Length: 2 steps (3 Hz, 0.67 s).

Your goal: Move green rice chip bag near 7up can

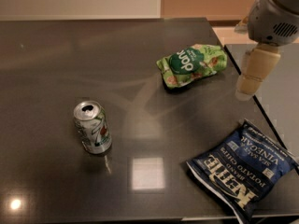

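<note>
Light-green rice chip bag [194,64] lay ungrasped, well apart from silver-grey 7up can [92,127]; beige gripper [247,84] hovered near bag, fully open.

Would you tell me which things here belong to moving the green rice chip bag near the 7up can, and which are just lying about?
For the job:
light-green rice chip bag with round dark-green logo, far right
upright silver-grey 7up can, near left
cream gripper, hanging right of that bag, apart from it

Lying about:
larger dark-blue chip bag with white lettering, near right
</note>
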### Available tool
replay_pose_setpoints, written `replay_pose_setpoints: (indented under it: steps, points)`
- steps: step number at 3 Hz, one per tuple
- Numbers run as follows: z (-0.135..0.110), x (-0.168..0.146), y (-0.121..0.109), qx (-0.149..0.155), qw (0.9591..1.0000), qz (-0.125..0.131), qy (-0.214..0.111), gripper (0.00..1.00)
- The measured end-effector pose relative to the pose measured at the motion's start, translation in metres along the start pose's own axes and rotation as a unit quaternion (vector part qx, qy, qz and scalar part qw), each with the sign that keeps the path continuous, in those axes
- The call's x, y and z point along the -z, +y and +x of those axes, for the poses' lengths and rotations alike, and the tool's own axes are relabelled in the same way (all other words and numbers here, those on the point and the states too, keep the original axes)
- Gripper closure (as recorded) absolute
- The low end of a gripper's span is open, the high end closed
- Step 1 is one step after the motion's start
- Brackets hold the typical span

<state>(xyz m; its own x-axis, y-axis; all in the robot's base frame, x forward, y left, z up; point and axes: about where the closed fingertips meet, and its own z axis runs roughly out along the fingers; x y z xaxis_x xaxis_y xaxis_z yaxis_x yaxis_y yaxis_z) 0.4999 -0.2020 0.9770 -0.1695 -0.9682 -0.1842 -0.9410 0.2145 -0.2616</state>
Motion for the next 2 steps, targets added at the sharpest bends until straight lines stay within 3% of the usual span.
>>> replay_pose_setpoints:
  steps: [2]
  points:
    - [-0.042, -0.028, -0.076, 0.043, 0.9990, 0.011, -0.009, 0.00]
